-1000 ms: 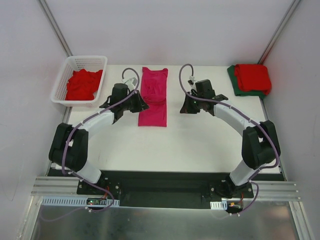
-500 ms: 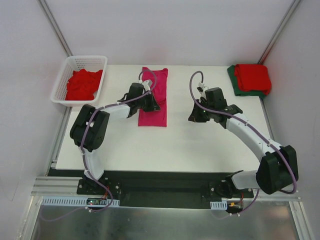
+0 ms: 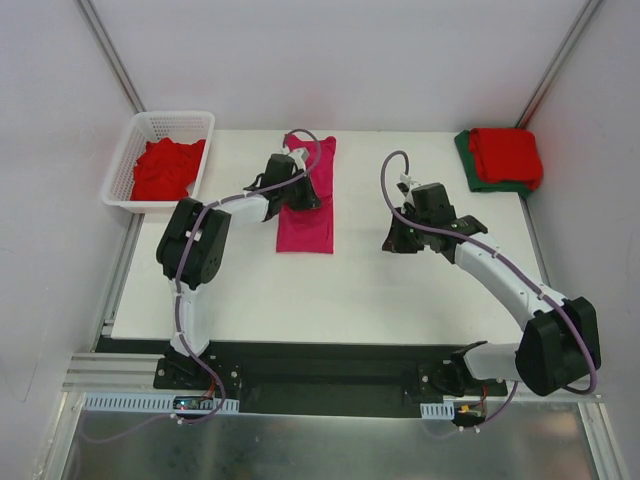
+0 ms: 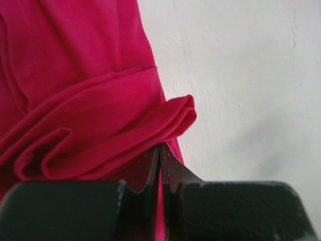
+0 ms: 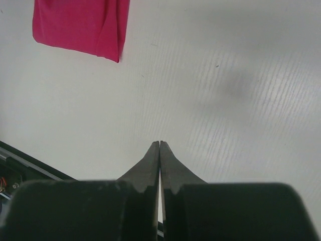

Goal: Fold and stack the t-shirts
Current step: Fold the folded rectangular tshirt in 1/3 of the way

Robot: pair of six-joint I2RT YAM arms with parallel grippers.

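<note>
Your top camera looks down from high on the near side of the magenta-pink t-shirt over the whole table, your left wrist camera sits almost against its folds, and your right wrist camera, farther off to its right, catches only its near end, so all three share it.

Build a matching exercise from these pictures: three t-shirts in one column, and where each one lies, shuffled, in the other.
Things:
1. magenta-pink cloth t-shirt
2. crumpled red cloth t-shirt
3. folded red cloth t-shirt

Places:
A. on the dark green cloth t-shirt, far right corner
B. inside the white plastic lattice basket
C. directly on the white table, far middle

Pairs: 1-C, 2-B, 3-A
</note>
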